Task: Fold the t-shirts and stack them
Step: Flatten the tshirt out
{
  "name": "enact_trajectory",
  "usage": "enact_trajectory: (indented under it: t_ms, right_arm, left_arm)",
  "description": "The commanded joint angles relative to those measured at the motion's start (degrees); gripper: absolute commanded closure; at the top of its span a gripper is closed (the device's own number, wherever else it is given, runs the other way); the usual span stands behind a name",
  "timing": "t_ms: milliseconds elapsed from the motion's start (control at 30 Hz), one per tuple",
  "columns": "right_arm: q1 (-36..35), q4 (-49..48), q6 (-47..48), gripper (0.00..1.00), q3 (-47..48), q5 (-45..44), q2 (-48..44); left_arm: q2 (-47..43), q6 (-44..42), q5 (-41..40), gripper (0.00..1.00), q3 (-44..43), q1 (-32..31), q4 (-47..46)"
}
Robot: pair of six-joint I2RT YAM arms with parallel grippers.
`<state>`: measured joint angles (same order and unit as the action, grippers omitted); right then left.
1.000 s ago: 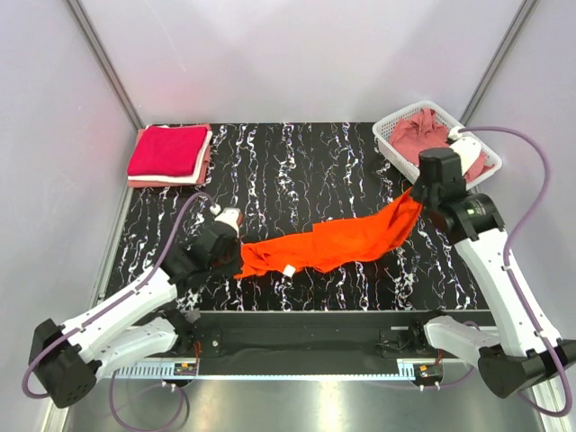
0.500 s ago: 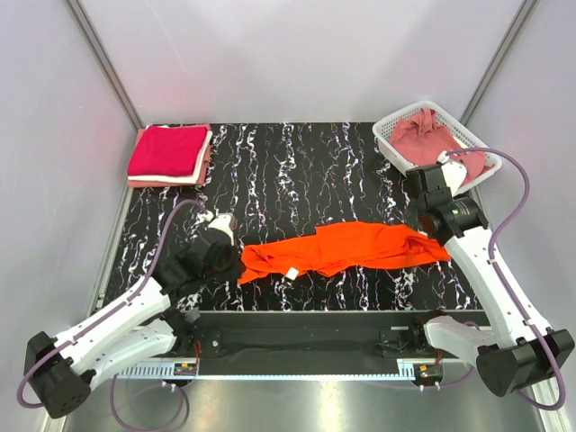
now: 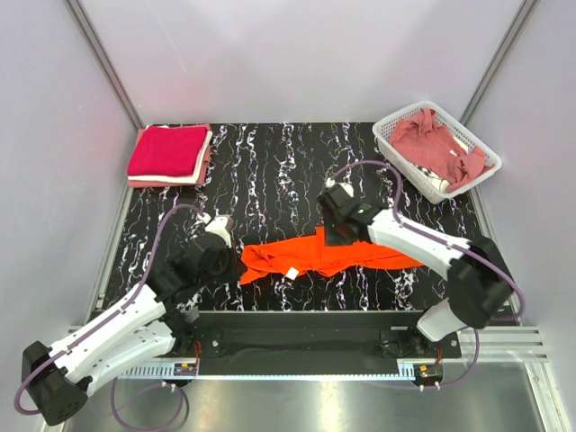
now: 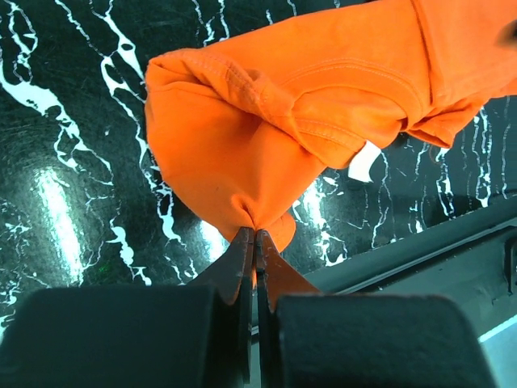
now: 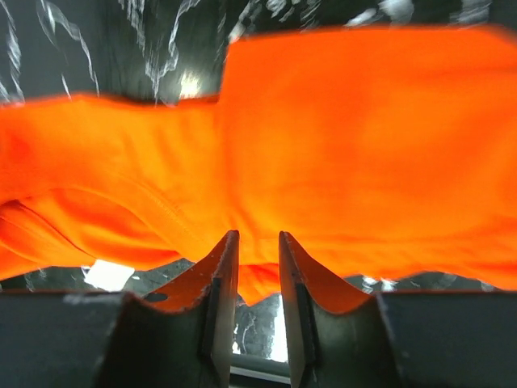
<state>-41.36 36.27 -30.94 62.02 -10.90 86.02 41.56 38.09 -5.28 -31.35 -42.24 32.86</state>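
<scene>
Top external view: orange t-shirt on the bench

The shirt lies bunched in a long strip near the front of the black bench. The left gripper has its jaws pressed together, pinching the shirt's left end. The right gripper hangs over the shirt's middle, its jaws a little apart and holding nothing. Folded t-shirts sit stacked in the far left corner.

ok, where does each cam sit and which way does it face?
Top external: above, behind the bases, looking down at the table; both arms show.
Left wrist: on the left arm, facing the left gripper shut on the orange t-shirt.
Right wrist: looking down on the shirt's middle; open right gripper shows.
Shared: all see the orange t-shirt.
</scene>
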Motion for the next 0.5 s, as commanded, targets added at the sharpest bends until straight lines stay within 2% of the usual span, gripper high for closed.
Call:
enact_trajectory:
  t_ms: [0,267,467]
  right_arm:
    - [-1.96,-6.65,3.43,0.65,-0.06,6.93,2.65]
    - [-4.16,-7.35,4.4,0.62,-1.55,6.59,6.88]
    - [-5.3,-7.18,4.31,0.64,-1.81,0.89,9.16]
  left_arm:
    - [-0.78,0.41,1.41,1.0,0.15,-0.21,-3.42]
    - [-0.08,0.15,1.94,1.0,0.33,-0.21,-3.95]
    - [-0.16,0.23,2.03,1.0,0.42,-0.12,-4.12]
